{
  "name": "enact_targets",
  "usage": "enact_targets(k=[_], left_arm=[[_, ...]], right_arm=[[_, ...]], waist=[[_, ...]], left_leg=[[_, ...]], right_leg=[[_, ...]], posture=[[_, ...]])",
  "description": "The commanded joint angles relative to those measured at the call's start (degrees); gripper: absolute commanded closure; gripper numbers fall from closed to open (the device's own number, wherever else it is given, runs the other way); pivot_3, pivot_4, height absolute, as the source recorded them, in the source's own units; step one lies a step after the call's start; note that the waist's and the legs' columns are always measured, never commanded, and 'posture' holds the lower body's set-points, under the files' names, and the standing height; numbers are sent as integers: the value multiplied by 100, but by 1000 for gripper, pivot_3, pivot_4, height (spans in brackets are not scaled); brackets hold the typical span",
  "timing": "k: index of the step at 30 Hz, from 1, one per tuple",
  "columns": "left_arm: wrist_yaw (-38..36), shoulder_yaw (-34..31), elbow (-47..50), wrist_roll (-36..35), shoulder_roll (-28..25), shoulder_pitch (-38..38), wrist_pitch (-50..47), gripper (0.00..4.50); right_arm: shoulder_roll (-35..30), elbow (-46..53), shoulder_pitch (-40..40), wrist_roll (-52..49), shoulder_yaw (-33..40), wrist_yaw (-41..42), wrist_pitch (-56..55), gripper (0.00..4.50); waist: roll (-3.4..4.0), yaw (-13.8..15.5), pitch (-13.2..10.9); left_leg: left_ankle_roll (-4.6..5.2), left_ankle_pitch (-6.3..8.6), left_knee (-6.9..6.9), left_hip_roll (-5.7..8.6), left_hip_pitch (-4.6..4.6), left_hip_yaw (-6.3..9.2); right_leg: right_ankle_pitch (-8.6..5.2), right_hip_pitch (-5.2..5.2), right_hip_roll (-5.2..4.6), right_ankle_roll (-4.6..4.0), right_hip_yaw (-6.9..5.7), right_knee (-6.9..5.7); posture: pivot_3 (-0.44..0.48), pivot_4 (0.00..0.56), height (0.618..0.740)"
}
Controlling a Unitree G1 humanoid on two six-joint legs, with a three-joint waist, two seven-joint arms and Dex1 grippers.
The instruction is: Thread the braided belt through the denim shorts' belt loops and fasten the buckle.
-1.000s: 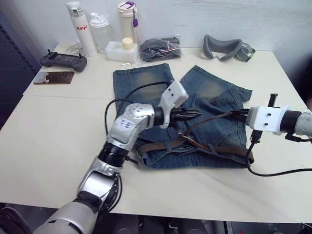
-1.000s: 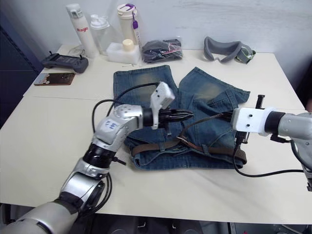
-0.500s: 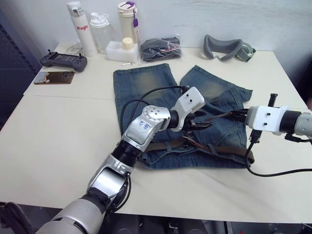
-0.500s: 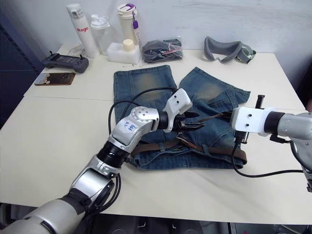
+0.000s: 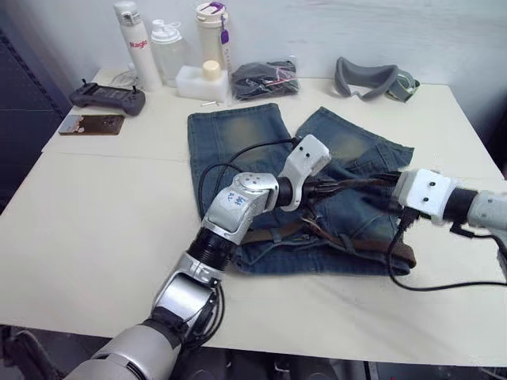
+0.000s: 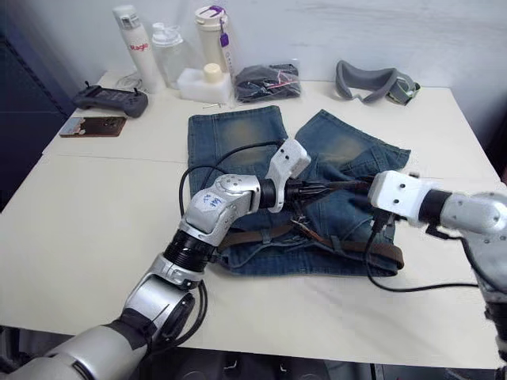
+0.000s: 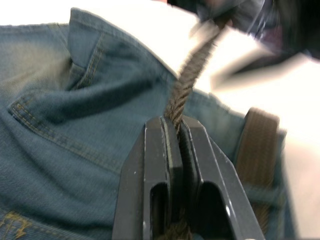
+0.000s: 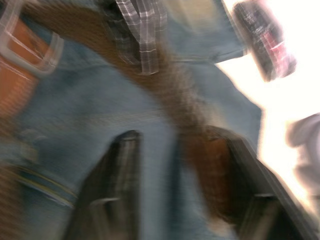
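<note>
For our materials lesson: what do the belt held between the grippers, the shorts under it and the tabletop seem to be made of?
The braided belt: dark-brown woven cord or leather, matte; twisted strands show where the left gripper clamps it.
The denim shorts: faded blue cotton denim, with visible stitching and yellowish worn patches.
The table: smooth cream surface, probably laminate; it shows no grain.

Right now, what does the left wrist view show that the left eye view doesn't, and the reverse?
Left wrist view: the left pincer clamped shut on the braided belt, seen close. Left eye view: the belt lying along the waistband, plus bottles, a controller and a grey headset at the table's far edge. Both: the belt rising off the denim shorts.
</note>
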State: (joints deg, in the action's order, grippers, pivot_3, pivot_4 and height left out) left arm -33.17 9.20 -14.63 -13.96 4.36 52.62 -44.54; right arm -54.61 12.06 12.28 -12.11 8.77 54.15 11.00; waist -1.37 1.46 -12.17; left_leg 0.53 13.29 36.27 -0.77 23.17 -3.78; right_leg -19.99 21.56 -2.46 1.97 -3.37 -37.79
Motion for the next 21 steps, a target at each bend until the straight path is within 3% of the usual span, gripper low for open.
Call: enact_targets(k=[1, 5, 8, 9, 10, 11, 15, 19, 21], left_arm=[[229, -425, 260, -370, 38, -21, -504, 4500], [409, -662, 374, -529, 13, -145, -760, 4500], [581, -927, 431, -725, 64, -187, -979, 4500], [639, -1005, 449, -798, 95, -204, -1057, 4500], [698, -1086, 462, -872, 138, -221, -1124, 4500], [763, -1150, 476, -931, 177, -235, -1178, 4500], [1099, -1460, 602, -1147, 353, -330, -1307, 4500], [1466, -1792, 892, -1333, 372, -649, -1414, 4500], [1713, -2088, 1108, -1496, 339, -850, -1710, 4500]], right_arm=[[388, 128, -294, -644, 405, -388, 1156, 599], [1144, 283, -43, -1453, 480, -813, 2132, 599], [1672, 409, 288, -2089, 458, -1073, 2806, 1465], [1779, 479, 368, -2202, 359, -1109, 2981, 2164], [1915, 512, 463, -2300, 254, -1197, 3167, 2408], [1995, 529, 524, -2339, 131, -1241, 3292, 3040], [2165, 537, 543, -2149, -475, -1356, 3540, 4478], [2185, 609, 347, -2125, -1002, -1244, 3678, 4478], [1915, 521, 256, -1545, -1532, -1237, 3424, 4478]], waist=[[0, 0, 0], [2, -66, 1], [3, -139, 1], [3, -139, 1], [3, -137, 1], [3, -139, 1], [3, -137, 1], [3, -138, 1], [3, -167, 2]], left_leg=[[2, 1, 2, 0, 1, -1], [1, 0, 6, 0, -6, -6], [-13, -8, -1, -2, -11, -1], [-16, -10, -6, -3, -12, -1], [-16, -10, -10, -3, -12, 0], [-16, -10, -11, -3, -10, 0], [-13, -8, -12, -2, -7, -2], [-10, -6, -10, -1, -2, -2], [-9, -6, -10, -1, -4, -3]], right_leg=[[0, 0, -1, 0, 0, 0], [1, 0, -3, 0, 5, -13], [4, 3, 1, -5, 5, -20], [4, 4, 3, -6, 4, -20], [4, 4, 3, -6, 4, -19], [4, 5, 3, -6, 3, -17], [3, 5, 2, -5, 3, -7], [3, 6, 2, -5, 3, -5], [3, 6, 2, -5, 3, -6]], posture=[[0, 150, 738], [0, 150, 738], [0, 150, 738], [0, 150, 738], [0, 150, 738], [0, 150, 738], [0, 150, 738], [0, 150, 738], [0, 150, 738]])
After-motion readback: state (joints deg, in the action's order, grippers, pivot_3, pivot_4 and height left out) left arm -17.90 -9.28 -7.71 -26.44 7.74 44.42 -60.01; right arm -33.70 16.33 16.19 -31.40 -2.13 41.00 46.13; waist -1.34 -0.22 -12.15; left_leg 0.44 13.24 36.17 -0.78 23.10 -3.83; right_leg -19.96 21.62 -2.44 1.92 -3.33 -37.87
